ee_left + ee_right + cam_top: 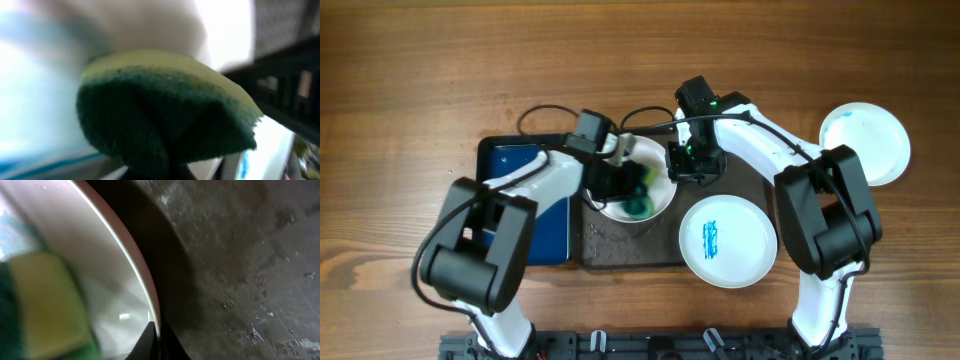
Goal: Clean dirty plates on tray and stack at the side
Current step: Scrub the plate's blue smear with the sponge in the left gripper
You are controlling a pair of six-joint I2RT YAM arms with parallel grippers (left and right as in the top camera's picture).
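Left claw (pixel 618 182) is clamped on a green-and-yellow sponge (pixel 165 115). The sponge fills the middle and lower part of the left wrist view, so the fingers themselves don't show there. From overhead the sponge is down inside the first plate (pixel 661 190), yellow side against the white.

Right claw (pixel 156 341) is pinched shut on that same plate's right rim. In its wrist view you get a dark fingertip on either side of the edge, with a deep shadow under the rim.

That plate sits at the far left end of the big dark tray (pixel 250 255), and the tray's surface looks wet and speckled. The second plate (pixel 728 240) is at the tray's near right corner, blue scribble in the middle, hanging a little over the near rim. The third plate (pixel 865 142) is off the tray, on the wooden table (pixel 420 80) at the far right, past the right arm. The smaller glossy blue tray (pixel 520 170) is just left of the big one, mostly under the left arm.
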